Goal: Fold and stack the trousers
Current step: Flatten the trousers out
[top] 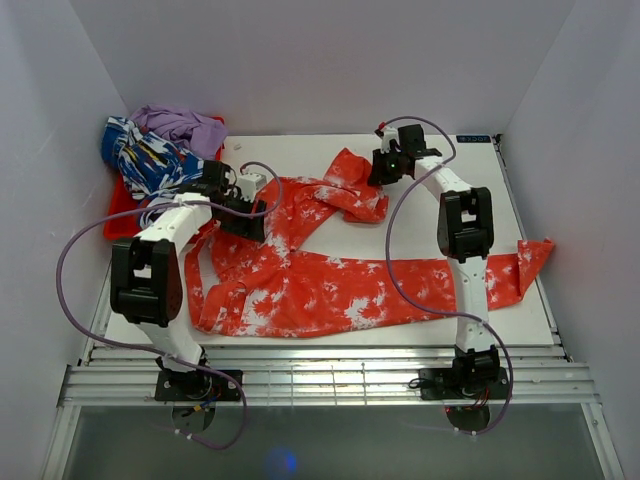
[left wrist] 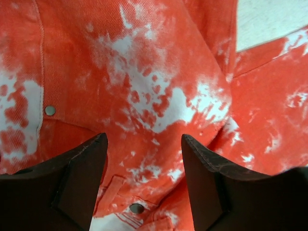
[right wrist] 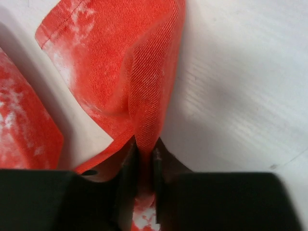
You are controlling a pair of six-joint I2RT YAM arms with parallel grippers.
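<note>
We see a flat white bench [top: 300, 150] inside a box of plain pale walls [top: 330, 60]. Shiny metal rails [top: 330, 375] run along its near edge.

The trousers [top: 300, 285] lie spread over the middle of the bench. They are soft orange-red cloth with white blotches, and they are wrinkly. One leg lies long and flat toward the right side. The other leg goes toward the back and is bunched up. In the back left corner, a blue-and-white garment [top: 145, 155] and a purple garment [top: 185, 125] sit in a crumpled heap.

The left tool [top: 243, 210] is over the waist part. It is wide open and holds nothing. Past its dark fingers [left wrist: 72, 183] we see small round metal snaps [left wrist: 49, 110]. The right tool [top: 385, 168] is squeezed tight on a fold of the bunched leg. The cloth there shows fine slanting ribs.
</note>
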